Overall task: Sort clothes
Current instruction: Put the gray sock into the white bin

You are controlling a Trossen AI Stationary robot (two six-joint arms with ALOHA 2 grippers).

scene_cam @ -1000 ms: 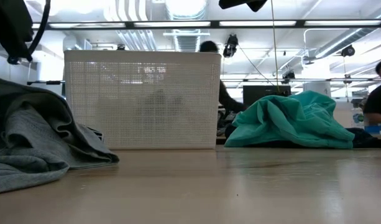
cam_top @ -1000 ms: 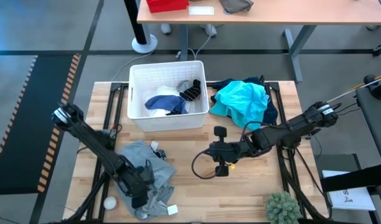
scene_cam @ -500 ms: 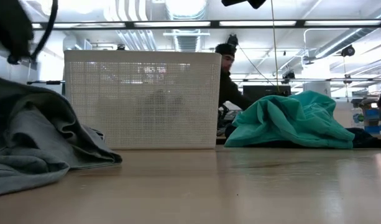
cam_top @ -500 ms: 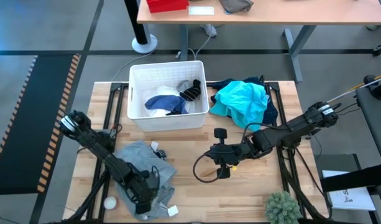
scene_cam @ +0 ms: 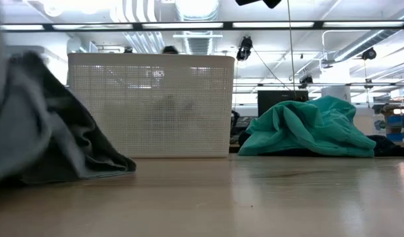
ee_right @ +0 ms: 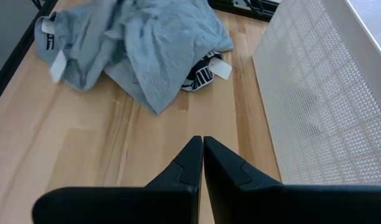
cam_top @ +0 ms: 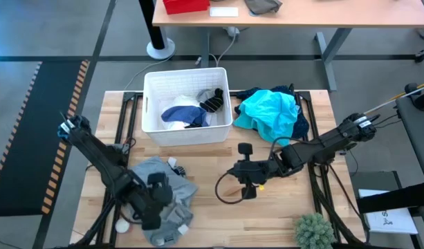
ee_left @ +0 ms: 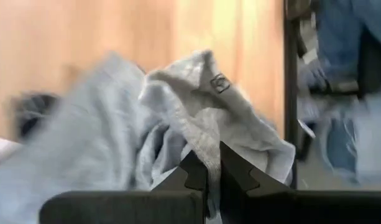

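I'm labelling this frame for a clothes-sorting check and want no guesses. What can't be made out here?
- Contents of the white plastic mesh basket: the low view's wall hides them.
- Navy garment: mostly buried under the teal crumpled garment, high view.
- Grey crumpled garment: blurred and cut off by the low view's edge.
- Dark striped item: mostly covered by that grey cloth, right wrist view.
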